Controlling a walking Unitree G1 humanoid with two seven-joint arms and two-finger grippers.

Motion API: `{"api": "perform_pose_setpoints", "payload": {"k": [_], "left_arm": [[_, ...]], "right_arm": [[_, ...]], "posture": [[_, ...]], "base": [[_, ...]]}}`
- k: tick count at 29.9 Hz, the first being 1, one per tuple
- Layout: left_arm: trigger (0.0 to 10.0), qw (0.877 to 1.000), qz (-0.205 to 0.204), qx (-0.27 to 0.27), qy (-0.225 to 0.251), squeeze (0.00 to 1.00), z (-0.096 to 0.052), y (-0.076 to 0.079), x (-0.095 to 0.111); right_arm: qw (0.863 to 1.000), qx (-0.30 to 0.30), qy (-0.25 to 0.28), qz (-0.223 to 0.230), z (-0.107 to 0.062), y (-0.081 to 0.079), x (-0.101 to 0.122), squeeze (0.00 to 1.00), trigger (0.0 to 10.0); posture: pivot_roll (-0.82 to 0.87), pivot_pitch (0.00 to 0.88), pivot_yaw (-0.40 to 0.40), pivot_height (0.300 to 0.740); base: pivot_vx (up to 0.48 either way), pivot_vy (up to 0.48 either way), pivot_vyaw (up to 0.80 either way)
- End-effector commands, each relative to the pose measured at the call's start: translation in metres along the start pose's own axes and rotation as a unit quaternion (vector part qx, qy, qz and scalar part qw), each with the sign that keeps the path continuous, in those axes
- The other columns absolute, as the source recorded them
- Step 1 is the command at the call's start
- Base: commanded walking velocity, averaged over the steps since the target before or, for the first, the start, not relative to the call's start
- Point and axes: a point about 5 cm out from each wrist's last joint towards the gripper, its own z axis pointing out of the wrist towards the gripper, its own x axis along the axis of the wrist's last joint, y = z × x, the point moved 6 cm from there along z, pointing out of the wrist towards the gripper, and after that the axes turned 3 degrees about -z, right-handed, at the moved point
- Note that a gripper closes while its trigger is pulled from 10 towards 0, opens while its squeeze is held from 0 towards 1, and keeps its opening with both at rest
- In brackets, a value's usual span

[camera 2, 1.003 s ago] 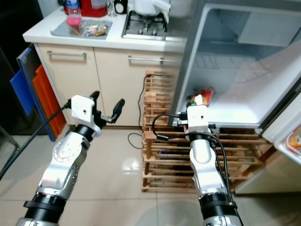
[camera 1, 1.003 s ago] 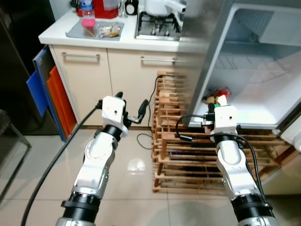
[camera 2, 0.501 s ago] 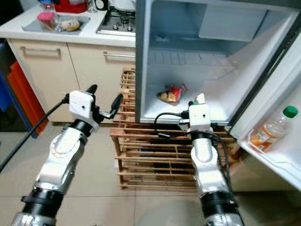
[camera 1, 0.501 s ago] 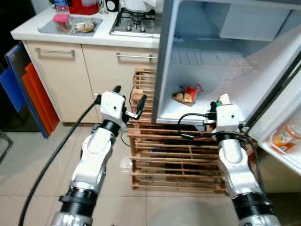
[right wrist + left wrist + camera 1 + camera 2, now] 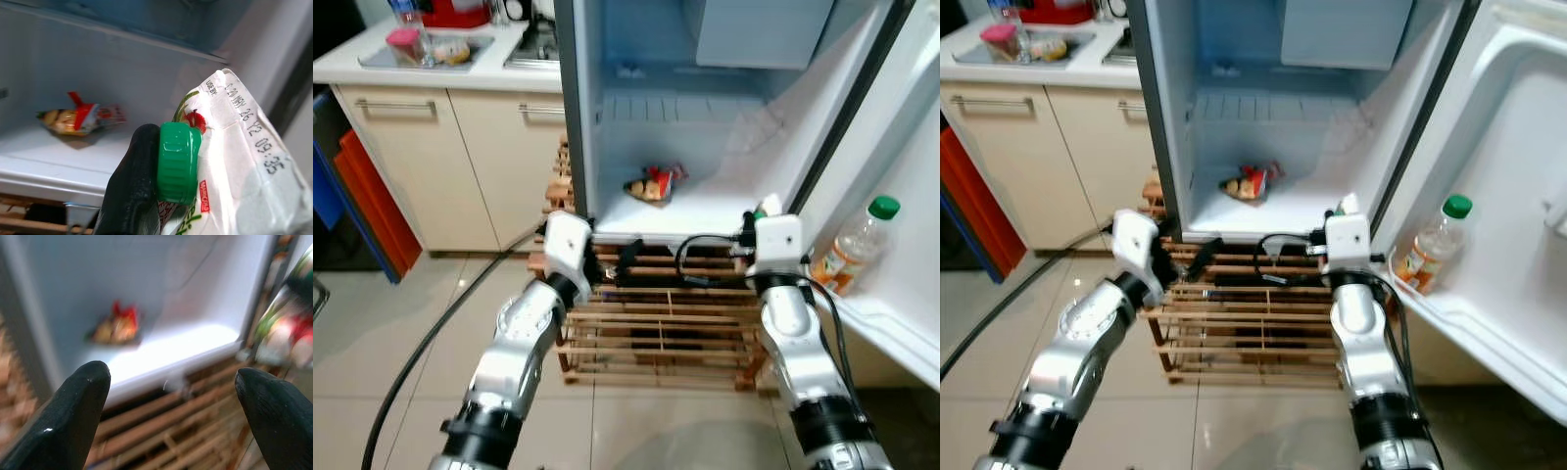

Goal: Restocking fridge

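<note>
Left eye view: the fridge (image 5: pixel 607 147) stands open on a wooden rack (image 5: pixel 656 328), its door (image 5: pixel 911 225) swung out to the right. A snack bag (image 5: pixel 651 184), red and yellow, lies alone on the white floor of the compartment, toward the left. A bottle (image 5: pixel 852 250) with a green cap and an orange label stands in the door shelf. The right gripper (image 5: pixel 759 211) is just in front of the fridge's near edge, pinching a carton (image 5: pixel 770 206) of which a white top and a bit of green show. The left gripper (image 5: pixel 612 259) sits near the fridge's bottom left corner, fingers spread and holding nothing.

Right eye view: the same scene; a counter (image 5: pixel 1028 59) to the left carries a tray with small items.

Left wrist view: two black fingertips (image 5: pixel 80 406) stand wide apart, with the blurred bag on the shelf far between them.

Right wrist view: a black finger (image 5: pixel 132 191) presses against the carton's green screw cap (image 5: pixel 178 169). The carton is white with red and green print; "USE BY" and "26 Y2 09:35" can be read on its top seam.
</note>
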Motion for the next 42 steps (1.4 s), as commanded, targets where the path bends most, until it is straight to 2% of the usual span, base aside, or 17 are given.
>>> {"api": "perform_pose_setpoints", "payload": {"k": [1,6,8,9,10,11,16,20,32,35,38,42], "left_arm": [[10.0,0.998,-0.002,0.055,0.026,0.0,0.003,-0.019,0.011],[10.0,0.997,-0.007,0.054,0.056,0.0,0.008,-0.016,0.027],[10.0,0.998,0.031,0.015,0.062,0.0,0.01,-0.003,0.033],[10.0,0.998,0.031,0.015,0.062,0.0,0.01,-0.003,0.033],[10.0,0.994,0.074,-0.018,0.076,0.0,0.01,0.01,0.04],[10.0,0.992,0.09,-0.029,0.079,0.0,0.011,0.014,0.042],[10.0,0.989,0.107,-0.048,0.087,0.0,0.011,0.021,0.045],[10.0,0.986,0.123,-0.068,0.093,0.0,0.01,0.029,0.049],[10.0,0.981,0.129,-0.071,0.126,0.0,0.01,0.032,0.07],[10.0,0.983,0.1,-0.086,0.126,0.0,0.012,0.037,0.078],[10.0,0.983,0.097,-0.116,0.105,0.0,0.007,0.041,0.073],[10.0,0.983,0.096,-0.135,0.079,0.0,-0.003,0.037,0.064]], "right_arm": [[1.0,0.001,0.013,0.005,0.006,-0.004,0.009,0.0,0.0],[1.0,0.007,0.017,0.009,0.01,-0.011,0.013,0.0,0.0],[1.0,0.008,0.019,0.014,0.015,-0.016,0.016,0.0,0.0],[1.0,0.008,0.019,0.014,0.015,-0.016,0.016,0.0,0.0],[1.0,0.004,0.025,0.016,0.018,-0.016,0.021,0.0,0.0],[0.999,0.001,0.031,0.015,0.02,-0.015,0.025,0.0,0.0],[0.999,-0.005,0.037,0.012,0.022,-0.014,0.029,0.0,0.0],[1.0,-0.01,0.027,0.009,0.023,-0.013,0.023,0.0,0.0],[1.0,0.006,0.016,0.008,0.026,-0.024,0.018,0.0,0.0],[1.0,0.006,-0.021,0.002,0.03,-0.024,0.002,0.0,0.0],[0.999,0.001,-0.049,0.002,0.034,-0.022,-0.008,0.0,0.0],[0.997,0.001,-0.074,0.001,0.037,-0.024,-0.016,0.0,0.0]], "posture": [[-0.08,0.0,-0.014,0.74],[-0.08,0.0,-0.015,0.74],[-0.08,0.0,-0.017,0.74],[-0.08,0.0,-0.017,0.74],[-0.08,0.0,-0.02,0.74],[-0.08,0.0,-0.02,0.74],[-0.07,0.0,-0.024,0.74],[-0.07,0.0,-0.023,0.74],[-0.06,0.0,-0.027,0.74],[-0.05,0.0,-0.026,0.74],[-0.02,0.0,-0.022,0.74],[0.0,0.0,-0.01,0.74]], "base": [[0.0,0.0,0.0],[0.144,0.0,0.0],[0.48,0.0,0.0],[0.48,0.0,0.0],[0.48,0.0,0.0],[0.48,0.0,0.0],[0.48,0.0,0.0],[0.48,0.0,0.0],[0.474,0.0,0.0],[0.0,0.0,0.0],[0.0,0.0,0.0],[0.0,0.0,0.0]]}}
